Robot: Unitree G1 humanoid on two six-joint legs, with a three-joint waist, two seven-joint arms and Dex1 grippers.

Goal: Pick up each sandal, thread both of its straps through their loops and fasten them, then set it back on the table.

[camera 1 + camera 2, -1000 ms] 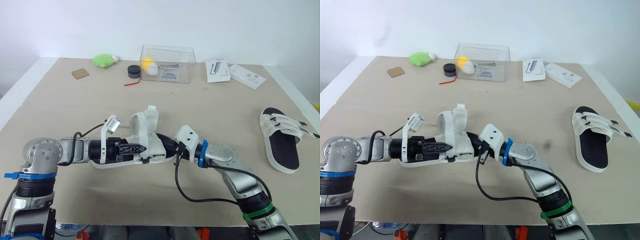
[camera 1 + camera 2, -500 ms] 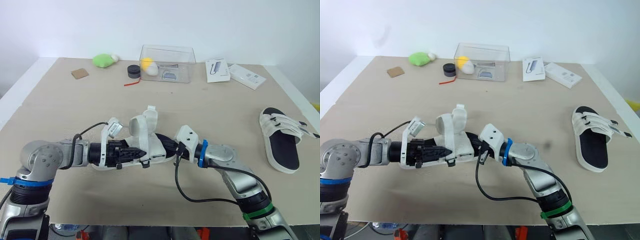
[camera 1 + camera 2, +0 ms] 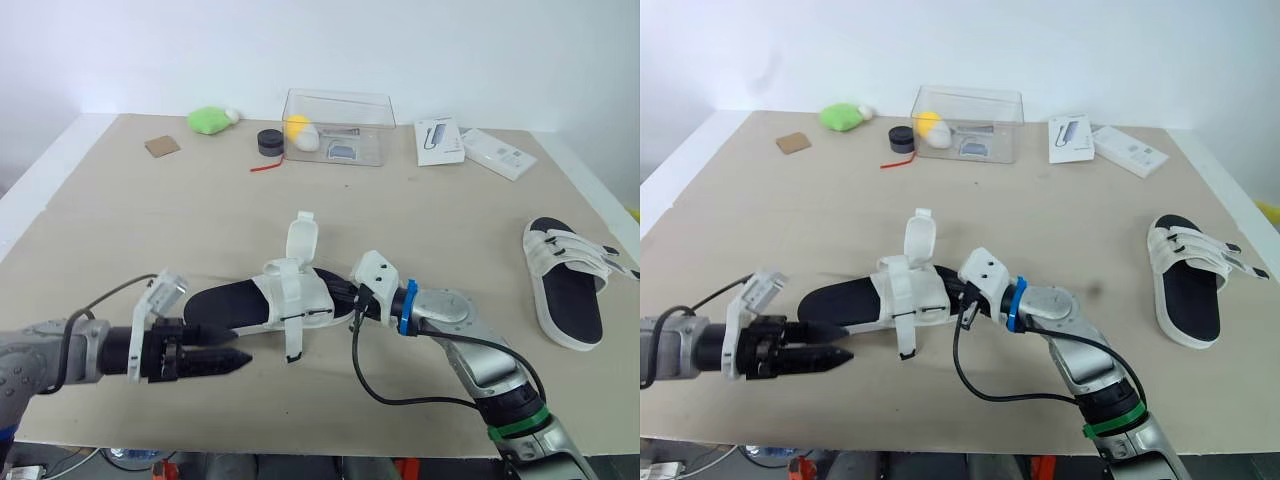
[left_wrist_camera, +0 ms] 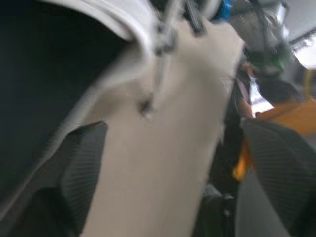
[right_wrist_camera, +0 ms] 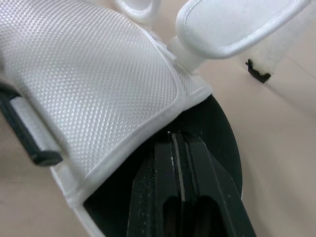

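A black-soled sandal (image 3: 225, 298) with white straps lies mid-table, its rear strap (image 3: 303, 236) standing upright and loose. My right gripper (image 3: 336, 293) is shut, its fingers (image 5: 177, 163) pressed together on the black footbed at the toe end. My left gripper (image 3: 238, 348) is open just off the sandal's heel end, near the table's front edge, and holds nothing; its fingers (image 4: 84, 163) stand wide apart beside the sole (image 4: 44, 64). A second sandal (image 3: 565, 285) lies at the far right with its straps laid across.
At the back stand a clear plastic box (image 3: 335, 125) with small items, a green object (image 3: 208, 121), a black roll (image 3: 267, 142) and a brown square (image 3: 160, 147). Two white boxes (image 3: 437, 140) (image 3: 495, 152) lie back right. The table's front edge (image 3: 300, 440) is close.
My left gripper let go of the sandal, opened, and drew back toward the near left. The sandal's heel end now lies flat, and the loose strap stands straighter. The right arm stayed put.
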